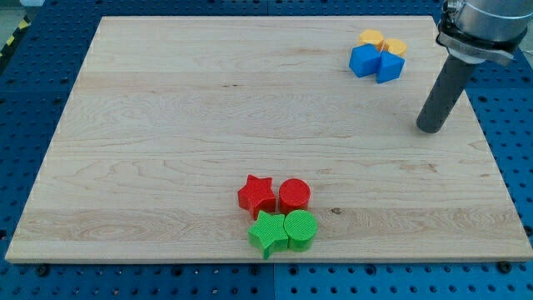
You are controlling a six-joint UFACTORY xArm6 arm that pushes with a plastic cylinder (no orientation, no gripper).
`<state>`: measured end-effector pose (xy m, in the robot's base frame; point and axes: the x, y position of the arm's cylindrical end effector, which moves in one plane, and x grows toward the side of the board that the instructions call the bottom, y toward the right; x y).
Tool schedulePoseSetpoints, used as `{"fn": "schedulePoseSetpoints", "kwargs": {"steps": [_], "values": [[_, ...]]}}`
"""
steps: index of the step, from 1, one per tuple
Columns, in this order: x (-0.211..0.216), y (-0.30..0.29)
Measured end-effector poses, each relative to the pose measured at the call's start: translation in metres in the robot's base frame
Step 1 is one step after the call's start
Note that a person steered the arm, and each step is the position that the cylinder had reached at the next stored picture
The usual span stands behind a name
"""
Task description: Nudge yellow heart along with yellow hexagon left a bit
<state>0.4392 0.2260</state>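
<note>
Two yellow blocks sit at the view's top right: one (371,38) on the left and one (396,46) on the right; which is the heart and which the hexagon I cannot tell. They touch each other. Two blue blocks (365,61) (390,67) lie right below them, touching them. My tip (430,127) rests on the wooden board (166,125), to the right of and below this cluster, apart from it by a clear gap.
A red star (256,195) and a red cylinder (294,195) sit near the view's bottom centre. A green star (268,232) and a green cylinder (301,229) lie just below them. The board's right edge is close to my tip.
</note>
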Motion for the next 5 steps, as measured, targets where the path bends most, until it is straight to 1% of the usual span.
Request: {"fn": "schedulePoseSetpoints", "kwargs": {"steps": [1,3,5], "values": [[-0.01,0.016],[-0.013,0.047],[-0.034,0.053]]}}
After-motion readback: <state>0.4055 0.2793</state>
